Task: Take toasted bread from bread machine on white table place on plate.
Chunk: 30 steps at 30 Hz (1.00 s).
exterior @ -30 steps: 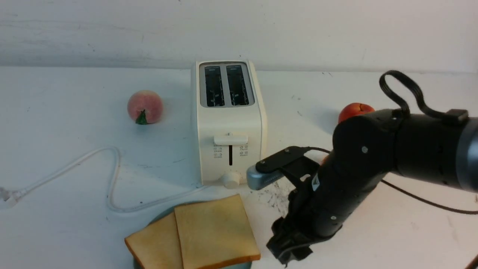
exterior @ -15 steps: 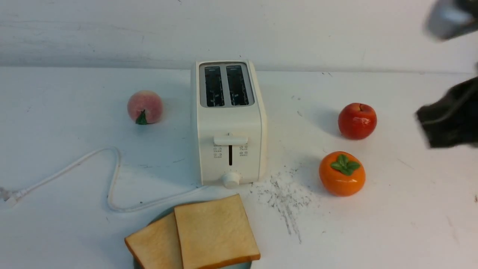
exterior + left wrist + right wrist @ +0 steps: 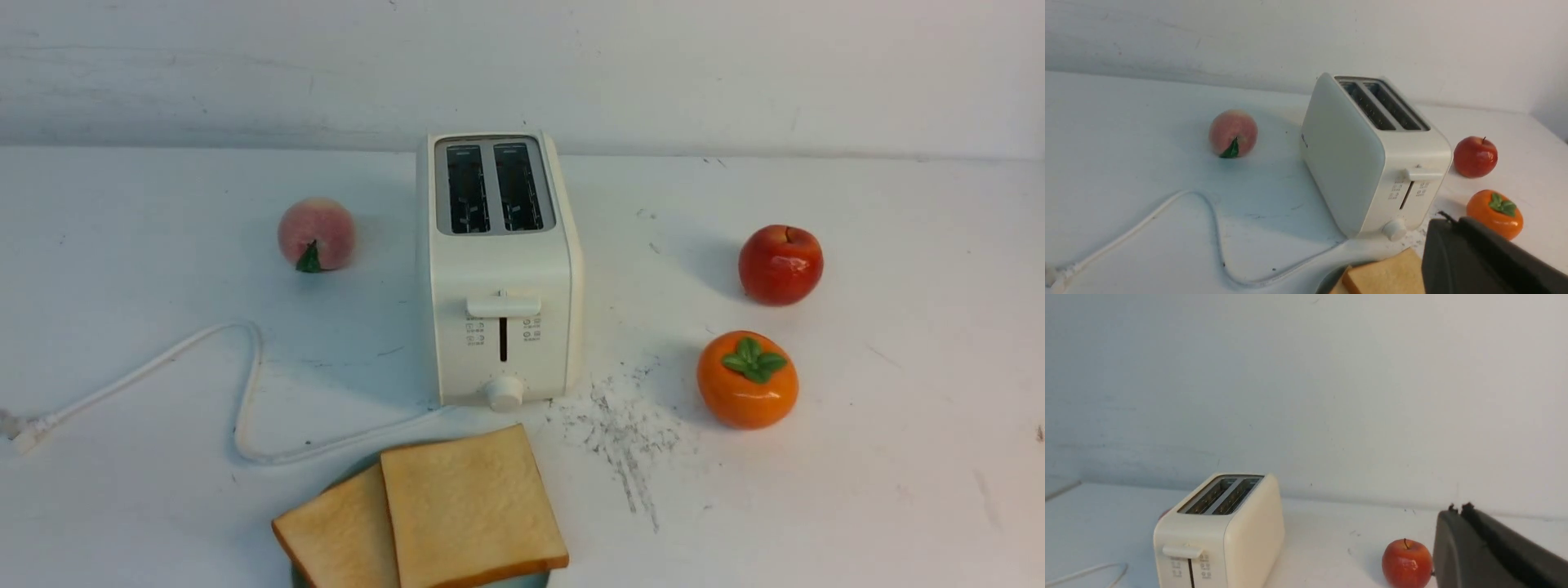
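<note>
A plain white wall [image 3: 522,65], with some faint grey streaks, closes the scene behind a wide white table [image 3: 122,204]. The table top is matte and has small scratches. The darkest patch of grey scuffs [image 3: 624,433] lies just in front of the toaster's right corner.

The cream toaster [image 3: 502,269] stands upright near the middle of the table, with its lever side toward the camera. The lever sits at the top of its slit and the round knob is below it. Two slices of toast [image 3: 469,506] lie flat on the plate [image 3: 522,581] at the near edge, just in front of the toaster. The right slice overlaps the left one. They cover the plate almost fully, so only thin slivers of its rim show.

A white cord [image 3: 245,384] runs in a loop from the toaster base to the left. A pink peach [image 3: 317,233] sits left of the toaster. A red apple [image 3: 780,264] and an orange persimmon [image 3: 747,378] sit well to the right, and the persimmon is the nearer one.

No arm appears in the front view. In each wrist view only a black part of the left gripper [image 3: 1453,228] and the right gripper [image 3: 1457,516] shows at the picture's edge. Nothing is seen in them, and both are shut.
</note>
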Each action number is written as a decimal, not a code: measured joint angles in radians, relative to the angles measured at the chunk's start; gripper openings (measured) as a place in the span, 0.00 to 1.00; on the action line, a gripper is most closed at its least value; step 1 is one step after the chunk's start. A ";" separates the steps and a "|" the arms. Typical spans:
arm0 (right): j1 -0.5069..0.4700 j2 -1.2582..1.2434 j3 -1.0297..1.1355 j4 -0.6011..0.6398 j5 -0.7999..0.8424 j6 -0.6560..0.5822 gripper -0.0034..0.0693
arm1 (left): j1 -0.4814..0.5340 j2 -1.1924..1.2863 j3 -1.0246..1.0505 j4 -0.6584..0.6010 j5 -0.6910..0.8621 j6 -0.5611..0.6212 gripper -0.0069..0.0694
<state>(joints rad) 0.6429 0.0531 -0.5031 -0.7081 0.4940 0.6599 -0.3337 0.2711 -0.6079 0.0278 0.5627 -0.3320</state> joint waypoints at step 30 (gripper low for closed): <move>0.000 -0.070 0.106 -0.198 -0.029 0.207 0.06 | 0.000 0.000 0.000 -0.130 -0.090 -0.001 0.09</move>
<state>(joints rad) 0.6429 -0.0166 -0.3972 -0.9062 0.4654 0.8667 -0.3337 0.2711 -0.6079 -0.1021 0.4726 -0.3331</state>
